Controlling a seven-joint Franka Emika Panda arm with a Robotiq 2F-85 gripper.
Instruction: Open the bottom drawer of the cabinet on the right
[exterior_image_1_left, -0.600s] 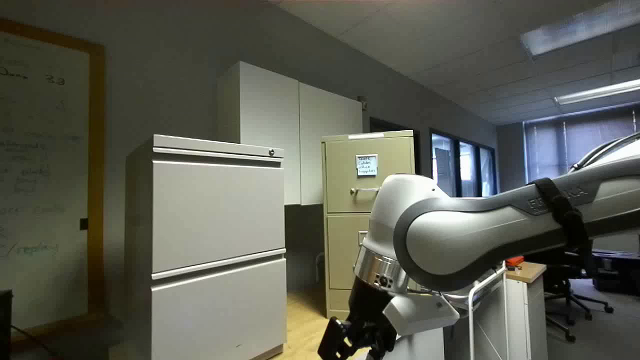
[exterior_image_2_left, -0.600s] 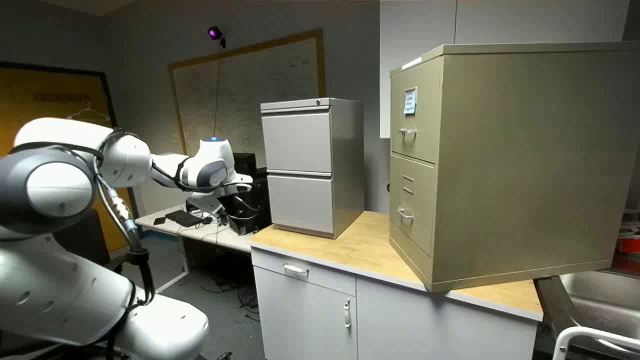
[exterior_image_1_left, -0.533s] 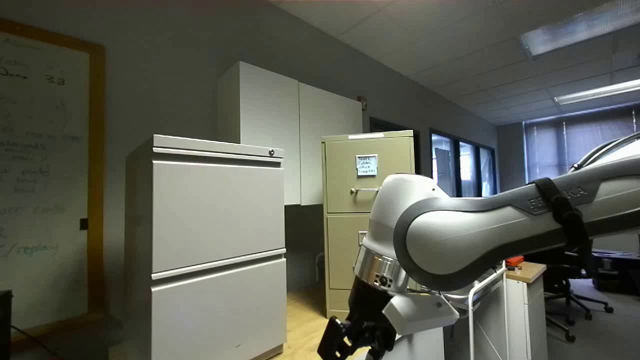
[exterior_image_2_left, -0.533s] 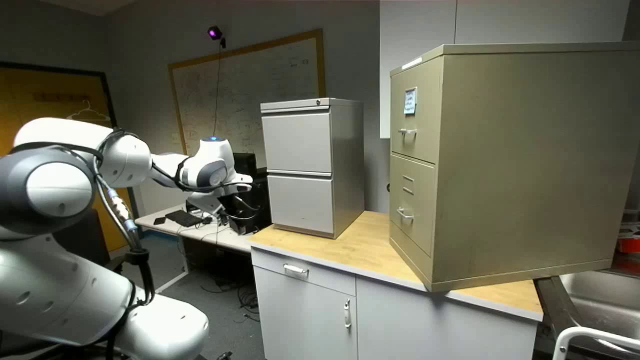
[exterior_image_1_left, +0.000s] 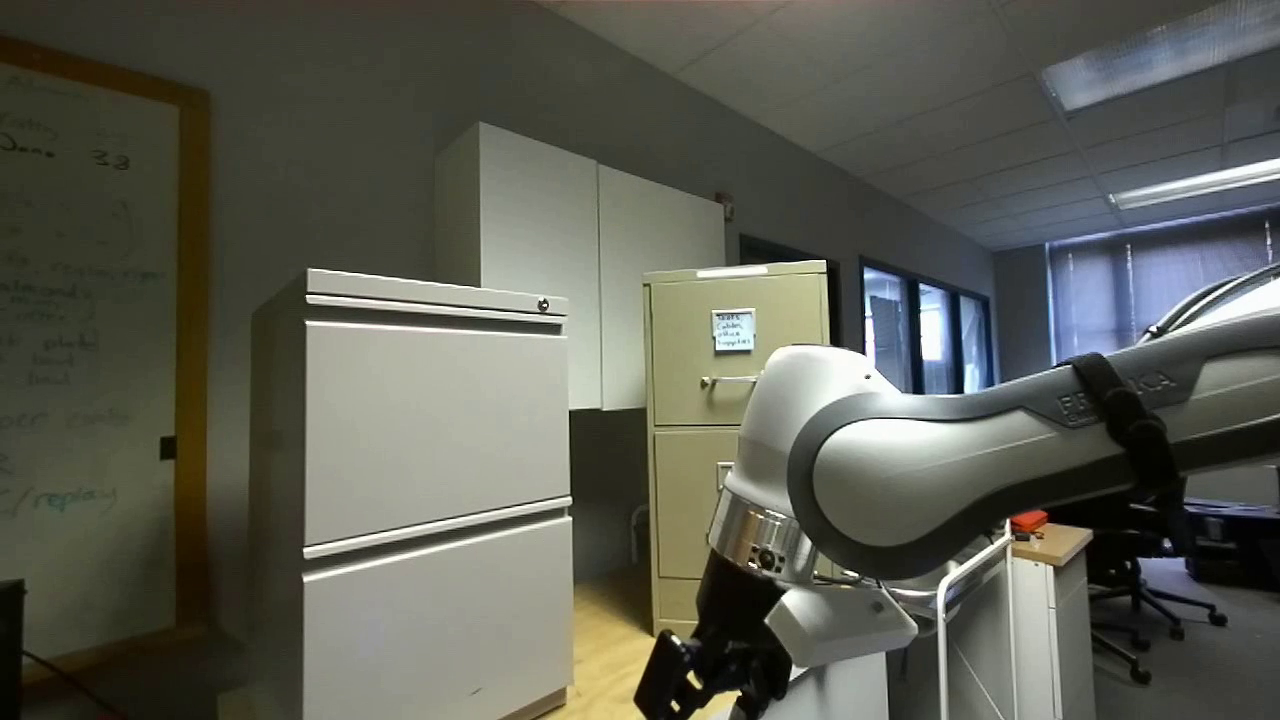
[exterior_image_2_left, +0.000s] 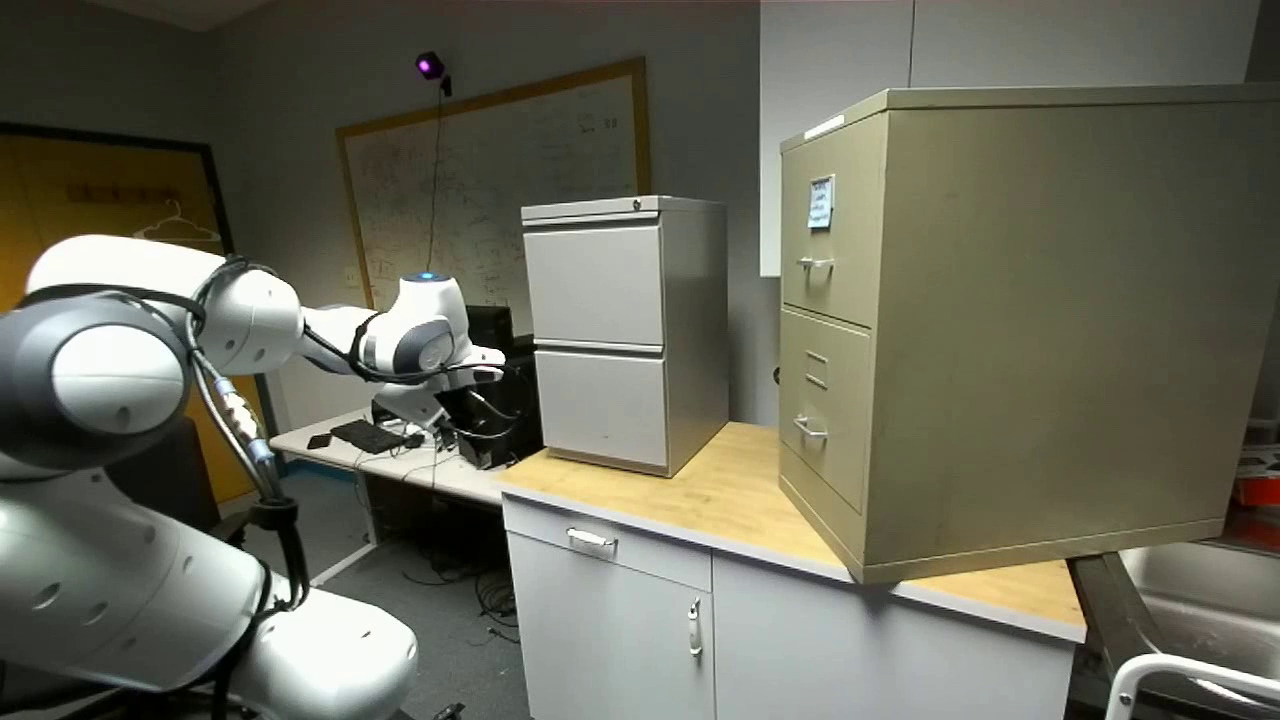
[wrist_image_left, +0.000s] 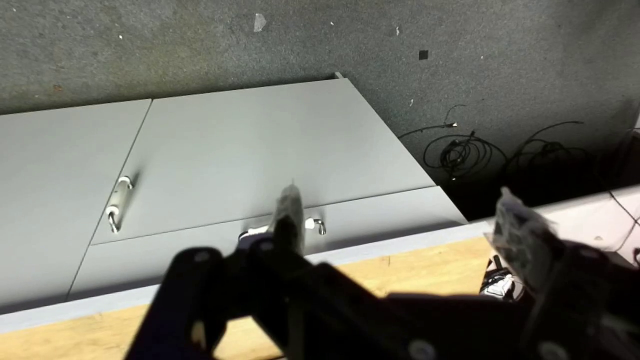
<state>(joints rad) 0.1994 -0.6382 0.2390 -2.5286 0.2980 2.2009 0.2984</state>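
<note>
The tan two-drawer cabinet (exterior_image_2_left: 1060, 330) stands on the wooden counter, and it also shows behind my arm (exterior_image_1_left: 685, 330). Its upper drawer bears a white paper. The bottom drawer (exterior_image_2_left: 842, 400) is shut, with a small metal handle (exterior_image_2_left: 810, 428) low on its front. In an exterior view my arm hides the right part of the bottom drawer (exterior_image_1_left: 685, 510) and its handle. My gripper (wrist_image_left: 400, 197) is open and empty, with its two fingertips wide apart. It points down, apart from the cabinet, near the counter's front edge. The tan cabinet is out of the wrist view.
A pale grey two-drawer cabinet (exterior_image_2_left: 595, 290) stands on the counter (exterior_image_2_left: 740, 480) left of the tan one. Below are grey counter doors with handles (wrist_image_left: 119, 197). White wall cupboards (exterior_image_1_left: 540, 270) hang behind. A white metal rail (exterior_image_2_left: 1190, 670) and a sink (exterior_image_2_left: 1190, 580) are at right.
My arm has barely moved in an exterior view. The cabinets and their drawers look the same.
</note>
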